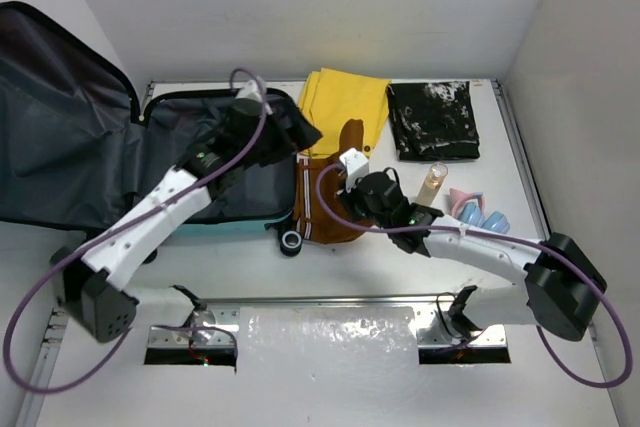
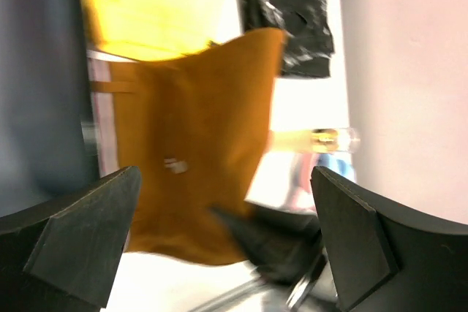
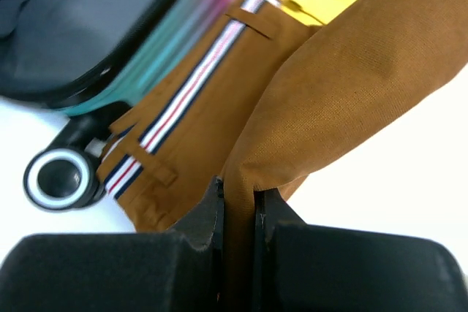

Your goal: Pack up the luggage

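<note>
- Luggage (image 1: 215,182) lies open on the table, dark grey lining showing and its lid leaning back on the far left. The left claw (image 1: 298,130) hangs over its right-hand rim.
- The left claw's fingers (image 2: 80,231) are spread wide with nothing held between them. A brown garment (image 1: 330,212) lies ahead of them.
- The right claw (image 3: 238,199) is pinched tight on a raised fold of the brown garment, whose striped waistband runs off to its left.
- The luggage sits just left of the right claw, teal edge and a black wheel (image 3: 58,178) close by.
- Beyond the right claw lies a yellow garment (image 1: 340,102), with a black garment (image 1: 435,122) off to the right.
- A clear bottle (image 1: 435,179) stands near the right claw's right side.
</note>
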Motion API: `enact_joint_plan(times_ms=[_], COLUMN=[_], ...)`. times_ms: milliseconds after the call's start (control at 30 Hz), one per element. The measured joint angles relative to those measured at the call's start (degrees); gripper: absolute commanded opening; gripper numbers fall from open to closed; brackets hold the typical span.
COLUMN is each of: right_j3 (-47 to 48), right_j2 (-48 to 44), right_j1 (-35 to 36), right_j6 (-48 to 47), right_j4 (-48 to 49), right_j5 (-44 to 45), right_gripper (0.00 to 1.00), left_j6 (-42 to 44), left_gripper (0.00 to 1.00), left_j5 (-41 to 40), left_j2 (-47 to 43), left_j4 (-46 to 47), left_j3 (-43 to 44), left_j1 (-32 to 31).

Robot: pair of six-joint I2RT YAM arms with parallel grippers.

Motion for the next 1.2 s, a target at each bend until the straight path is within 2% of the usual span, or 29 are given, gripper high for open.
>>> enact_joint_plan(times_ms=[133, 367, 600, 700, 800, 900, 933, 967, 1033, 1067, 1200], right_j3=[-3.8, -6.1, -6.3, -6.3, -6.3, -6.5, -6.6, -7.0, -7.8, -8.3, -8.9], right_j2=[-1.5, -2.6, -3.8, -4.3, -4.6, -5.6, -6.0, -6.3, -7.2, -8.4, -16.9], right_j1=[2.4, 4.9, 5.1, 5.3, 5.3, 5.4, 5.4, 5.4, 5.4, 5.6, 6.7], right_j6=[-4.9, -9.6, -11.8, -12.3, -12.5, -12.5, -12.5, -12.5, -12.0, -11.8, -10.2], right_j4=[4.3, 7.1, 7.2, 7.3, 7.3, 7.4, 7.4, 7.4, 7.8, 8.3, 7.6], right_j5=[-0.1, -0.1, -1.2, -1.6, -1.8, -2.6, -2.6, -2.7, -3.4, -4.3, -5.4], right_gripper=[0.0, 0.0, 0.0, 0.0, 0.0, 0.0, 0.15, 0.3, 0.79, 0.98, 0.99], left_j6=[-5.0, -9.5, -9.4, -8.7, -7.7, -7.0, -6.8, -6.3, -4.1, -3.2, 2.9], left_gripper=[1.0, 1.0, 1.0, 0.93, 0.79, 0.19, 0.02, 0.0, 0.0, 0.0, 0.0], left_j5=[1.6, 1.6, -0.2, 0.1, -0.2, -0.2, -0.2, -0.2, -0.2, -0.8, -3.2], left_j2=[7.6, 17.8, 20.1, 23.1, 26.5, 29.3, 30.2, 30.8, 31.9, 32.3, 33.1], left_j4=[2.6, 1.0, -1.6, -1.5, -2.1, -3.0, -3.6, -4.6, -6.6, -7.8, -13.0], left_j3=[2.1, 5.4, 8.6, 9.7, 9.6, 9.7, 10.3, 10.9, 12.7, 14.0, 21.5], left_j1=[-4.0, -9.2, -11.4, -11.6, -11.7, -11.7, -11.7, -11.7, -11.8, -11.8, -11.4])
